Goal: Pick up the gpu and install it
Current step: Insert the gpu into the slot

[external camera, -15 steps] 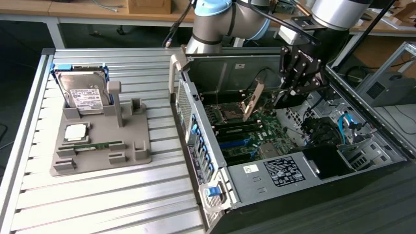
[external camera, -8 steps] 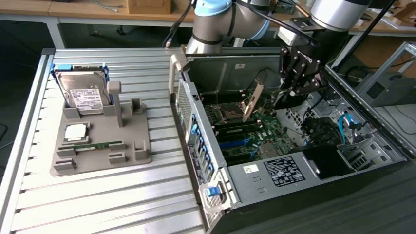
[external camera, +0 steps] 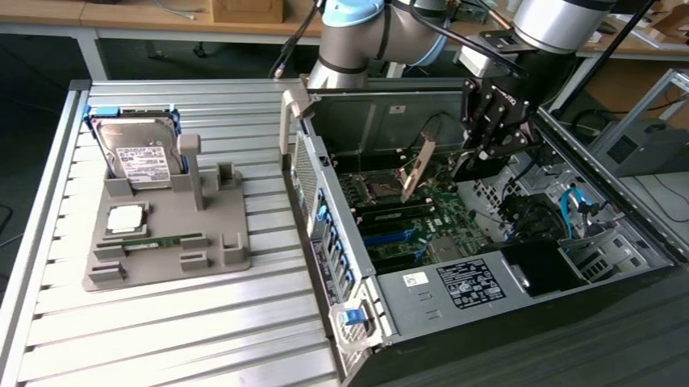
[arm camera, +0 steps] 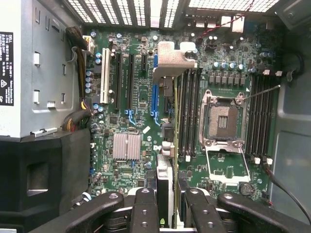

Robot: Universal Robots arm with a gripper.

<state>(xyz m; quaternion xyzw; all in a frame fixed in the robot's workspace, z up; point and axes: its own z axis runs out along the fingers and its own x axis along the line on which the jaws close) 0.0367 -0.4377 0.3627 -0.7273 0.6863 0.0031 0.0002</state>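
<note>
Inventory: one gpu (external camera: 418,169); one hard drive (external camera: 144,155); one processor chip (external camera: 126,218); one RAM stick (external camera: 158,240); one grey fixture (external camera: 221,258); one open computer case (external camera: 366,121); one hand (arm camera: 167,204); one worktop (external camera: 161,339).

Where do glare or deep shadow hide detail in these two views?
Wrist view: light through the case grille burns white; the pincer holding the gpu sits dark. Exterior view: glare on the silver arm; floor beside the table nearly black.

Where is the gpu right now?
The gpu is on the exterior view's right, inside the open computer case, held by the gripper above the motherboard.
</note>
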